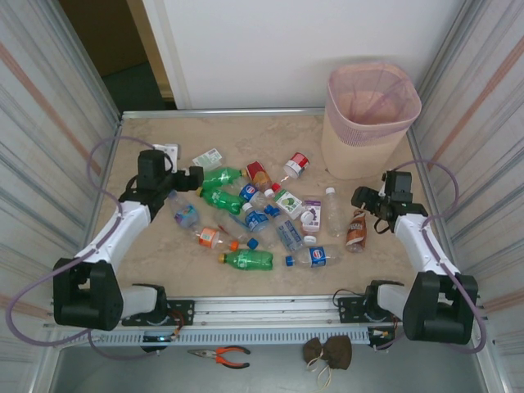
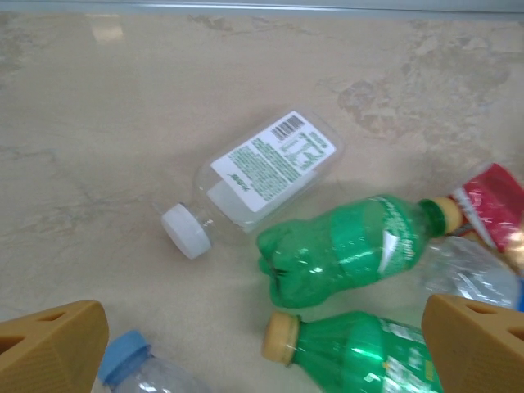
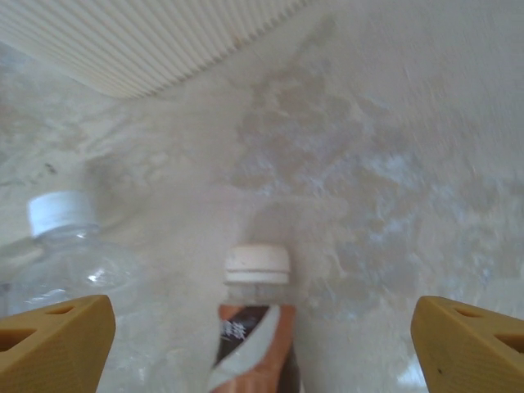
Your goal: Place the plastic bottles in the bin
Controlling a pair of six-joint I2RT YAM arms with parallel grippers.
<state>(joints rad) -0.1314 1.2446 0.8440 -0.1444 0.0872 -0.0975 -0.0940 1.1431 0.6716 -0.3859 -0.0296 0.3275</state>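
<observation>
**Currently: Workcell Status**

The plastic bottles (image 1: 262, 217) are lying scattered across the middle of the desk (image 1: 385, 274). The bin (image 1: 348, 155) is standing upright at the far right corner. The left gripper (image 1: 195, 175) (image 2: 262, 348) is hanging open above two green bottles (image 2: 344, 250). The right gripper (image 1: 361, 199) (image 3: 262, 344) is standing open, its fingers flanking the brown-labelled bottle (image 3: 254, 336) without touching it.

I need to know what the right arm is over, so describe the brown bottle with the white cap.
The brown bottle is small and plastic-looking, with a ribbed white cap and a brown, orange and white label. It lies on its side on the table, cap pointing away, centred between the fingers of the open right gripper, which do not touch it.
</observation>
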